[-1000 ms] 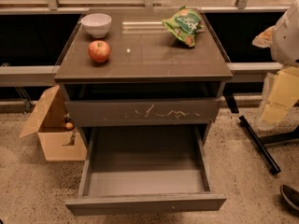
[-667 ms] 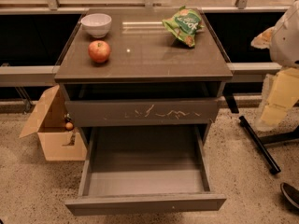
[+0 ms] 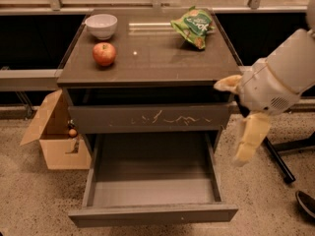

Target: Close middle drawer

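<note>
The middle drawer (image 3: 152, 214) is the low, wide dark-grey one. It stands pulled far out of the cabinet, with its plain front panel near the bottom of the view and its grey inner tray (image 3: 153, 173) bare. Above it is the grey drawer front with whitish scratches (image 3: 147, 118), slightly out. My gripper (image 3: 239, 113) is at the cabinet's right side, level with the scratched drawer. It is open and empty: one cream finger (image 3: 227, 84) points left by the cabinet's top corner and the other (image 3: 249, 139) hangs down beside the open drawer's right wall.
On the cabinet top (image 3: 147, 58) are a red apple (image 3: 104, 53), a white bowl (image 3: 101, 25) and a green chip bag (image 3: 193, 26). An open cardboard box (image 3: 54, 136) stands on the floor at the left. A black stand leg (image 3: 278, 159) lies on the right.
My arm and gripper have swung left and down, from the right edge of the view to the cabinet's right side. The drawer has not moved.
</note>
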Robot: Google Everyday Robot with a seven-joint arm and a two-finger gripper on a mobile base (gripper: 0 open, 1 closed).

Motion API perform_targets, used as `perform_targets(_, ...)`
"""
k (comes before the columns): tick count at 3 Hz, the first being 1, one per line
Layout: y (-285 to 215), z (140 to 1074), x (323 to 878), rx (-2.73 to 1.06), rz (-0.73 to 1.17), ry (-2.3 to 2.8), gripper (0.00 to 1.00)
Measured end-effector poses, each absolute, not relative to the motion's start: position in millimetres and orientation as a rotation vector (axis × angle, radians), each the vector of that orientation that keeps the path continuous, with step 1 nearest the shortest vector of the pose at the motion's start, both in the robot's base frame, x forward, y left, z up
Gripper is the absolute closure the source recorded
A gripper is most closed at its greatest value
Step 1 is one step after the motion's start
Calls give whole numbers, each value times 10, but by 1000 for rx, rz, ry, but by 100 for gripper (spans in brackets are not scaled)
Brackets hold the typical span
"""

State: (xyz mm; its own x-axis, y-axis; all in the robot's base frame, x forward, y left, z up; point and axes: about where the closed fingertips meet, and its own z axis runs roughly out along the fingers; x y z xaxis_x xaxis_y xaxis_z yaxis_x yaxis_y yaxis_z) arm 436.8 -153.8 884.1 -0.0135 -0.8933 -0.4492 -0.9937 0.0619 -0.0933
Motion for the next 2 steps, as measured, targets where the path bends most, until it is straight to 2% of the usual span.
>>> perform_targets(1,-1201,8410,4330,-1870,546,1877,0)
perform_targets(2,-1159,8388,4322,-1870,562,1868,0)
